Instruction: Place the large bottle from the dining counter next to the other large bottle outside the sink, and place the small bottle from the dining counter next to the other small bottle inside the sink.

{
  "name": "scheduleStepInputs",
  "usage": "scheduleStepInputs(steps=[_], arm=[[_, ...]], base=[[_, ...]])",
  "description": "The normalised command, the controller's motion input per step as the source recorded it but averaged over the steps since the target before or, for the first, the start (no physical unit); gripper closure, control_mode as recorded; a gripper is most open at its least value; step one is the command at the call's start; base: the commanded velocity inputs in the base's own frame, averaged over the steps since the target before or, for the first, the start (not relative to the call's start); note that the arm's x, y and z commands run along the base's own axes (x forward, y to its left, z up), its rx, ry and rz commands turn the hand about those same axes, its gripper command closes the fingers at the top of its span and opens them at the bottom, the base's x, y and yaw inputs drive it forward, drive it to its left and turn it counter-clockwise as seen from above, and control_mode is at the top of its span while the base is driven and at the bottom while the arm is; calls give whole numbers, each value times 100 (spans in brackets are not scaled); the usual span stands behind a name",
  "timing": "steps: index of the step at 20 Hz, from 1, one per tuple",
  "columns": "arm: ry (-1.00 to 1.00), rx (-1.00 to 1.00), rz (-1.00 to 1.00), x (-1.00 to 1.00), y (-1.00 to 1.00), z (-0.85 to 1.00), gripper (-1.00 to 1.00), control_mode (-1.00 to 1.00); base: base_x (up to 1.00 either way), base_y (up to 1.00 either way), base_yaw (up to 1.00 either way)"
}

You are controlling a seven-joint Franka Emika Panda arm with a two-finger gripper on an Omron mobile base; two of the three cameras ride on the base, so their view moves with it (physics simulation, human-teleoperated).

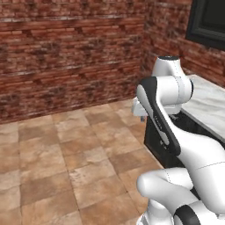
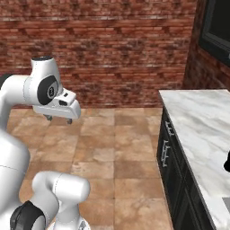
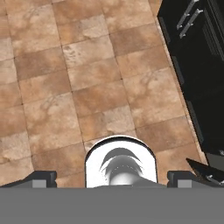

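gripper (image 3: 112, 178): jaws wide apart, empty, over floor tiles (image 3: 87, 87) | right base view: marble counter (image 2: 197, 130), dark shape (image 2: 227, 162), perhaps a bottle

Marble dining counter (image 2: 197, 121); possibly bottle (image 2: 227, 167) at edge.

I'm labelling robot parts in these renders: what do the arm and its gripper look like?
The arm is glossy white, built of rounded tube-like links with black bands at the joints. The hand is a boxy white block; its gripper ends in two small dark fingertips. No cables are visible, but small markings are.
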Motion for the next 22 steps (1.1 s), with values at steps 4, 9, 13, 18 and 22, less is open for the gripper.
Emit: scheduleStepInputs(steps=[4,9,13,18,22], arm=[[0,0,0,0,0,0,-100,100],[0,0,0,0,0,0,-100,100],[0,0,0,0,0,0,-100,100],[0,0,0,0,0,0,-100,100],[0,0,0,0,0,0,-100,100]], base=[[-4,0,25],[-5,0,25],[-5,0,25],[-5,0,25],[-6,0,25]])
